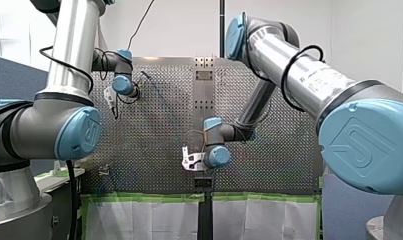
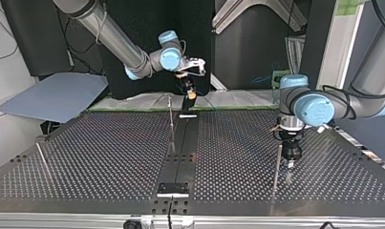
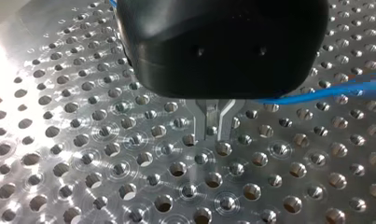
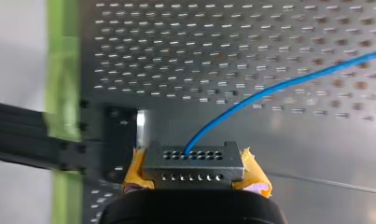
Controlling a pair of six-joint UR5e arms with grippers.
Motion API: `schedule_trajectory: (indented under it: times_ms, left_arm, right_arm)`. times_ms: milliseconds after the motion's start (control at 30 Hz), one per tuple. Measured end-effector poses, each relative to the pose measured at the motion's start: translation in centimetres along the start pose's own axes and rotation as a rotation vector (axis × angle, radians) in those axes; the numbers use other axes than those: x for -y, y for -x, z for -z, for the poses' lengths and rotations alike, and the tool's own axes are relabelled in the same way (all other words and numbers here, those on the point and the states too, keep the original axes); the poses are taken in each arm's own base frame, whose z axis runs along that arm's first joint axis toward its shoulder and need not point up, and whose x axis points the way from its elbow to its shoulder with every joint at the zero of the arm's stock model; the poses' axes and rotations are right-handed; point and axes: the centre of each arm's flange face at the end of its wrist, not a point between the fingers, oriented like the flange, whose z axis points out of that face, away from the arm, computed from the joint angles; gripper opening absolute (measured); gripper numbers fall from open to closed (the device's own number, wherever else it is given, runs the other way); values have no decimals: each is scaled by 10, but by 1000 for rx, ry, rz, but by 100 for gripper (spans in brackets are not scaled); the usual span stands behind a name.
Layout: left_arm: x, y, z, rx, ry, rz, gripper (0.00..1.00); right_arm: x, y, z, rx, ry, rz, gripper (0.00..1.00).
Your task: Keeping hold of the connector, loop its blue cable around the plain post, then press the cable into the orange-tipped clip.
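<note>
My right gripper (image 4: 195, 182) is shut on a grey metal connector (image 4: 194, 161), with its yellow pads (image 4: 255, 175) on either side. A blue cable (image 4: 269, 88) leaves the connector's face and runs off across the perforated plate. In the top view my right gripper (image 2: 190, 94) hangs over the table's far edge near the middle. My left gripper (image 2: 290, 160) is low over the plate beside a thin upright post (image 2: 277, 167). In the left wrist view my left gripper (image 3: 214, 135) shows metal fingers (image 3: 202, 122) a small gap apart with nothing between them. The blue cable (image 3: 325, 92) passes beside them under the gripper body.
A second thin post (image 2: 171, 124) stands by the dark centre strip (image 2: 180, 157). A rod (image 2: 42, 160) leans at the top view's left. Green tape (image 4: 62, 70) marks the plate's edge. A black bracket (image 4: 122, 135) sits beside the connector.
</note>
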Motion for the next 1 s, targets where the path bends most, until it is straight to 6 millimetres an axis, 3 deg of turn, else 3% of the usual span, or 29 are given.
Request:
schedule_trajectory:
  times_ms: [67,233,267,300,333,367,800,1000]
  left_arm:
    - [-1,0,0,0,7,-1,60]
    - [-1,0,0,-1,3,2,65]
    - [0,0,0,-2,-3,3,74]
    - [0,0,0,-4,-9,5,74]
    - [0,0,0,-5,-16,6,82]
    - [0,0,-1,-6,-20,8,99]
    - [-7,0,1,-10,30,0,99]
    - [-8,0,1,-6,49,-1,99]
  right_arm:
    - [0,11,-1,12,4,1,0]
    - [0,41,-4,44,10,2,0]
    - [-1,46,-4,49,11,2,0]
    - [-2,53,-5,57,13,2,0]
    - [-3,58,-5,62,14,1,0]
    - [-4,64,-6,68,16,1,0]
    - [-19,149,-8,148,59,-5,0]
    - [-38,173,-8,168,109,-14,0]
